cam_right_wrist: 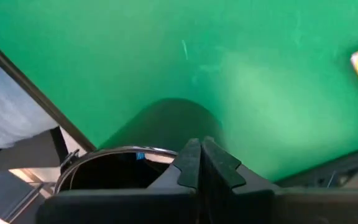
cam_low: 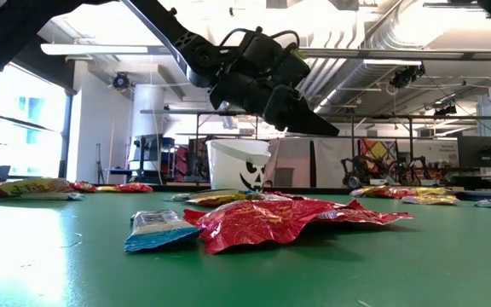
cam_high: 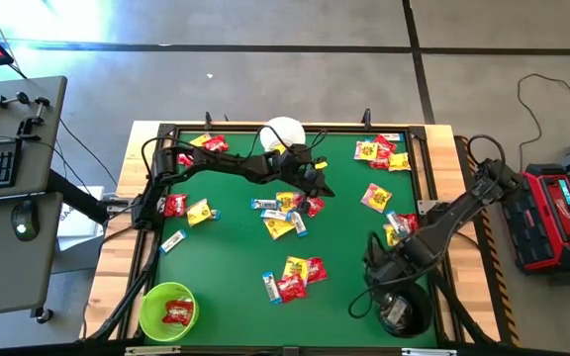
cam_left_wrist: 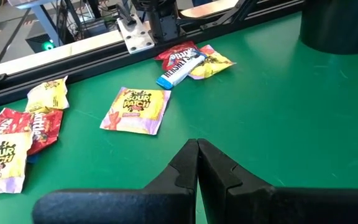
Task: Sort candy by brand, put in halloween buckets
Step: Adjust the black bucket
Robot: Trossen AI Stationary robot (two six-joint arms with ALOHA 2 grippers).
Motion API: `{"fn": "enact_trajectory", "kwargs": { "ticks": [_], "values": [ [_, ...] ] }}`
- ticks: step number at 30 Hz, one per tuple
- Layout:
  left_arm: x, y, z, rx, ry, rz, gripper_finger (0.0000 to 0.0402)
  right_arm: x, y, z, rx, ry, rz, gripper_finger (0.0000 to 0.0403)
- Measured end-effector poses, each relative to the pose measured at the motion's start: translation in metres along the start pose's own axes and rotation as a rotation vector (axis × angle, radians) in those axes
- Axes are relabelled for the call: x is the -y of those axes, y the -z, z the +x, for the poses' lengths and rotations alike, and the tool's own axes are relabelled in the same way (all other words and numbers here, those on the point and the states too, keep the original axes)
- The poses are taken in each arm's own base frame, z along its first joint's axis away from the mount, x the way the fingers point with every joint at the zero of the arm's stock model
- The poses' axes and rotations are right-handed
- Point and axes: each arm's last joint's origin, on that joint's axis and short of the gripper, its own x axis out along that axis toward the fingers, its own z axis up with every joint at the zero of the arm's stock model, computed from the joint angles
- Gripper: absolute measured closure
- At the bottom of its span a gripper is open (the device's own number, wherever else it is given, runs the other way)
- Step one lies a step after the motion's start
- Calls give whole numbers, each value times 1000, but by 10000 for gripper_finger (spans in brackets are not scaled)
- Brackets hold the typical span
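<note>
Candy lies scattered over the green mat: a central heap (cam_high: 287, 210), a near group (cam_high: 293, 278), a yellow Sour Patch packet (cam_left_wrist: 137, 110) and a white-and-blue bar (cam_left_wrist: 180, 69). The white bucket (cam_high: 283, 132) stands at the far edge, the lime green bucket (cam_high: 169, 310) at the near left with red packets inside, and the black bucket (cam_high: 404, 311) at the near right. My left gripper (cam_high: 322, 187) (cam_left_wrist: 197, 149) hangs shut and empty over the mat just right of the central heap. My right gripper (cam_high: 374, 282) (cam_right_wrist: 201, 152) points down, shut and empty, beside the black bucket's rim (cam_right_wrist: 114, 152).
More candy lies along the far edge (cam_high: 206, 145), at the far right (cam_high: 382, 151), by the right edge (cam_high: 399, 225) and at the left (cam_high: 188, 209). A black frame rail (cam_high: 433, 198) borders the mat. Bare mat lies between the central heap and the black bucket.
</note>
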Motion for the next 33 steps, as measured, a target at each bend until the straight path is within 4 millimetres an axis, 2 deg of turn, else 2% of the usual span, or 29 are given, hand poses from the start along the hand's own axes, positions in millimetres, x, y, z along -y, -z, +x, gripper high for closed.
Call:
{"fn": "enact_trajectory", "kwargs": {
  "ticks": [8,14,18,23,29,33],
  "values": [
    [0,0,0,0,0,8,401,-4,31,5,-33,37,53,403],
    [-1,-2,-2,5,-2,18,402,-2,41,-1,65,92,62,403],
    [-1,-5,-4,18,-5,14,401,0,40,-10,187,71,38,403],
    [9,12,-5,95,-30,-13,401,-4,35,-20,306,-29,-44,403],
    [20,28,-7,109,-29,-48,401,-26,22,-20,255,-237,-95,403],
    [24,31,-7,101,-25,-46,401,-38,17,-9,133,-281,-65,403]
  ]
}}
